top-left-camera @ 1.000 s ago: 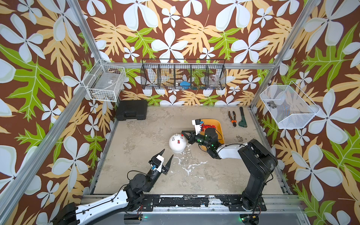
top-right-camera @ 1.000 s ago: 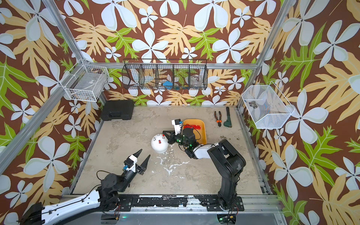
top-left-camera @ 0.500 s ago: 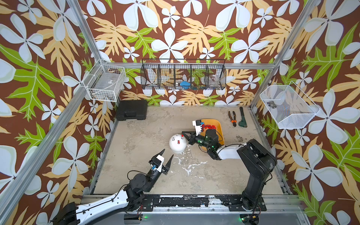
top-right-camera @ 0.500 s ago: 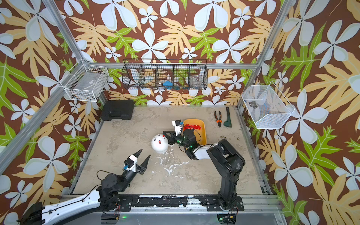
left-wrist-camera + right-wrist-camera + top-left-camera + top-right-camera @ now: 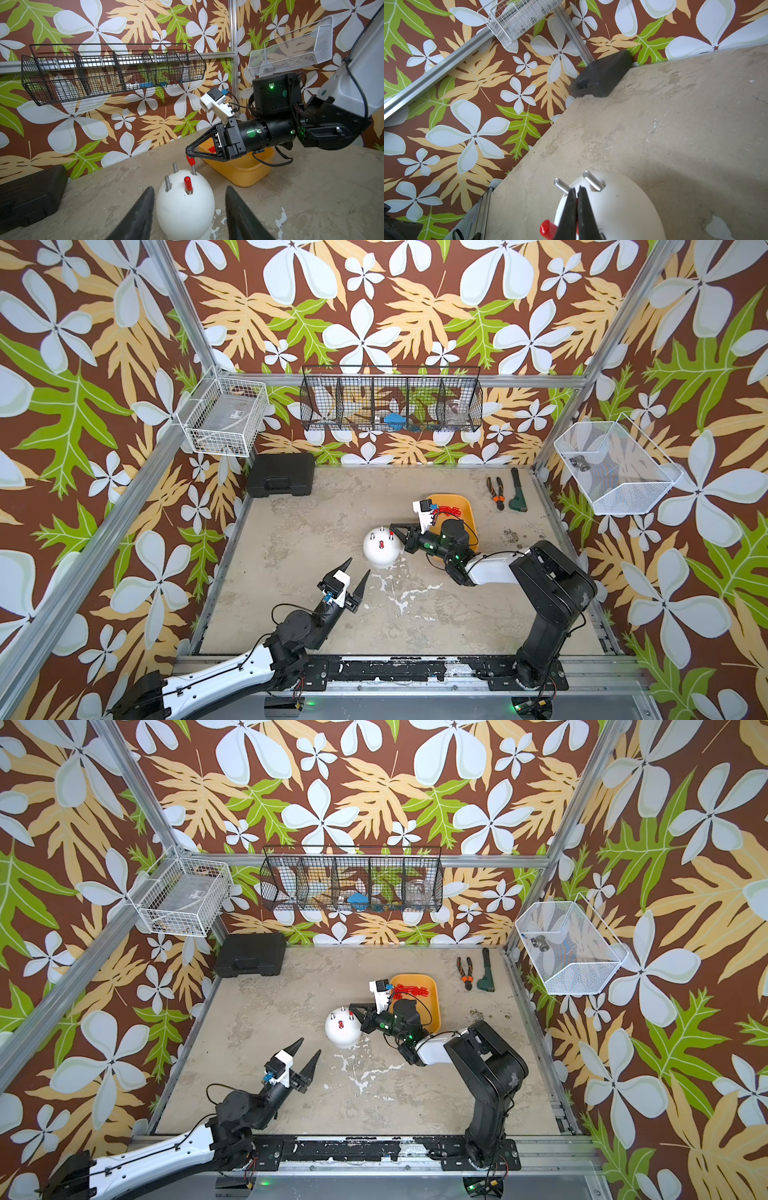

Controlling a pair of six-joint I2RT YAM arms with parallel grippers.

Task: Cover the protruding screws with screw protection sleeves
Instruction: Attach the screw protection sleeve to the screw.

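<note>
A white dome (image 5: 381, 549) stands mid-table with the protruding screws on top. In the left wrist view two screws (image 5: 167, 185) are bare and one wears a red sleeve (image 5: 187, 183). My right gripper (image 5: 393, 527) is shut on another red sleeve (image 5: 190, 160), which hangs on the tip of the fourth screw (image 5: 193, 170). In the right wrist view the shut fingers (image 5: 571, 207) hide most of that sleeve. More screw protection sleeves (image 5: 446, 512) lie in a yellow tray (image 5: 468, 510) behind the right arm. My left gripper (image 5: 358, 566) stands open and empty, short of the dome on its near side.
Orange-handled pliers (image 5: 496, 493) and a green wrench (image 5: 517, 492) lie at the back right. A black case (image 5: 281, 475) sits in the back left corner. Wire baskets (image 5: 390, 400) hang on the walls.
</note>
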